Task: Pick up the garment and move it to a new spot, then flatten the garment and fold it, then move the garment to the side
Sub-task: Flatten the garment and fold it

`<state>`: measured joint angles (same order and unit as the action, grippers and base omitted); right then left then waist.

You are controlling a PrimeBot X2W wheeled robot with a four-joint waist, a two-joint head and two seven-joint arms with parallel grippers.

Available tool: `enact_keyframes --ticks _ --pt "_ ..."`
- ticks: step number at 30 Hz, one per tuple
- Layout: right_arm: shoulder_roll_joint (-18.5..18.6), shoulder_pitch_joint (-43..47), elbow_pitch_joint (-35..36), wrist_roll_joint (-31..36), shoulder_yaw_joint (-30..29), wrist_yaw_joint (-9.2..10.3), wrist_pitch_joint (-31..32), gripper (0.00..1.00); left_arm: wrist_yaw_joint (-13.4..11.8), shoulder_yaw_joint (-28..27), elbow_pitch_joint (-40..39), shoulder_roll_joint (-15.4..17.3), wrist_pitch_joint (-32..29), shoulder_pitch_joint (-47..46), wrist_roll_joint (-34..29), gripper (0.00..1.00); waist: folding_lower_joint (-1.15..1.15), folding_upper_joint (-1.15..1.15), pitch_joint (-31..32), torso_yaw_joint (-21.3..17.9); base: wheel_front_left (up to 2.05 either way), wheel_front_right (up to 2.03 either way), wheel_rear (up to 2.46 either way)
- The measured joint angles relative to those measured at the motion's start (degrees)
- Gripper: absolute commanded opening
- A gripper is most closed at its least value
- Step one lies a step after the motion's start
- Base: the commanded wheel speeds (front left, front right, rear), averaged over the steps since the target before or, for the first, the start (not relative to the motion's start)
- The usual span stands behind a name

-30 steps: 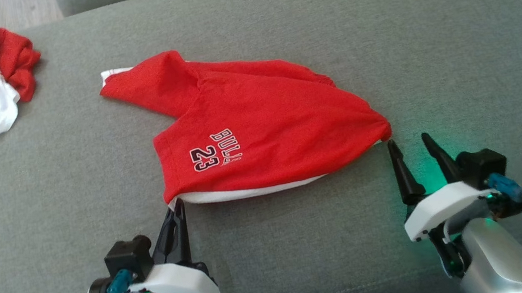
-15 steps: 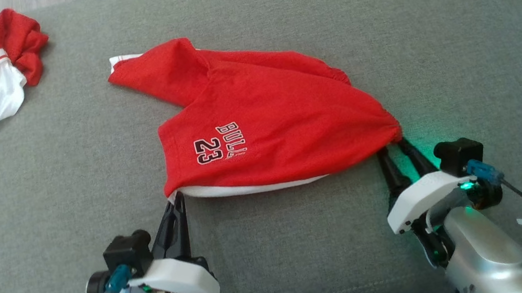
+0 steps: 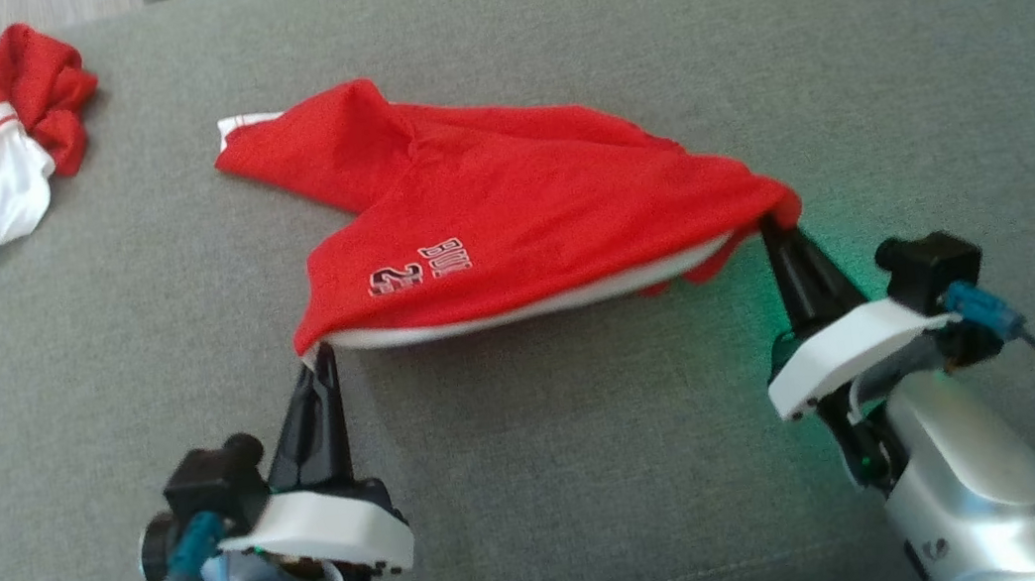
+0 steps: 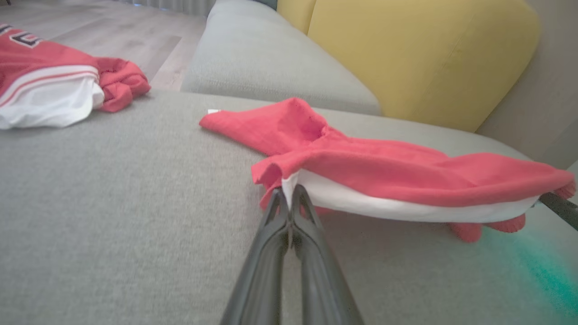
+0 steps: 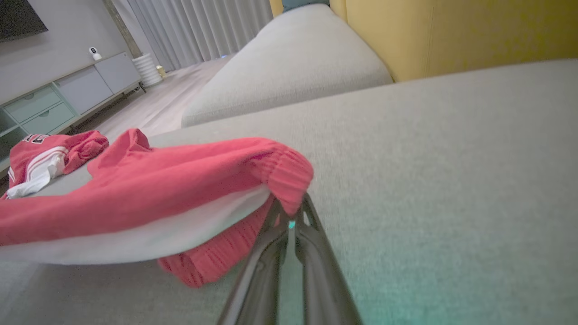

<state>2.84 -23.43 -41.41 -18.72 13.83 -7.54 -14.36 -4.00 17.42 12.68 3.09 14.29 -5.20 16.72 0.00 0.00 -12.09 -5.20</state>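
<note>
— Where did the garment (image 3: 508, 222) lie from the two grippers?

— Ahead of both, just past their fingertips, strung between them. Its long axis ran crosswise, from the left gripper (image 3: 319, 362) to the right gripper (image 3: 775, 232), with the white-lined hem on the near edge facing the fingers.

— Which arm was nearer?

— Neither, as far as I could judge. Each sat at its own corner of that hem: the left one by the printed number, the right one at the gathered corner at the opposite end.

— And the jaws?

— Both were closed tight on cloth. In the left wrist view the fingers met on the white-and-red edge. In the right wrist view they met under the ribbed red band, which folded over their tips.

— Was it off the grey cushion (image 3: 597, 440)?

— Partly. The near hem hung clear between the grippers, sagging a little, while the far part beyond the fingertips rested on the cushion.

— So the move ahead?

— I judged it a two-armed lift and carry. The arms would need to hold their spacing, or the hem could slacken or pull out of a pinch.
</note>
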Motion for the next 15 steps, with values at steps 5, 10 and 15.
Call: enact_keyframes --ticks 5,10,15 --pt "0.2 1.0 7.4 4.6 -2.7 0.0 0.0 0.0 0.5 -1.8 -4.2 -0.1 0.0 0.0 0.0 0.0 0.0 0.0 1.8 -0.5 0.0 0.0 0.0" --pt "2.8 3.3 16.7 6.7 -3.0 0.0 0.0 0.0 1.3 -2.6 -9.6 -0.1 0.0 0.0 0.0 0.0 0.0 0.0 4.5 -1.3 0.0 0.0 0.0" --pt "5.8 5.3 26.6 7.5 -2.6 0.0 0.0 0.0 2.1 -3.3 -15.7 0.2 0.0 0.0 -0.8 0.0 0.0 0.0 8.2 -2.1 0.0 0.0 0.0"
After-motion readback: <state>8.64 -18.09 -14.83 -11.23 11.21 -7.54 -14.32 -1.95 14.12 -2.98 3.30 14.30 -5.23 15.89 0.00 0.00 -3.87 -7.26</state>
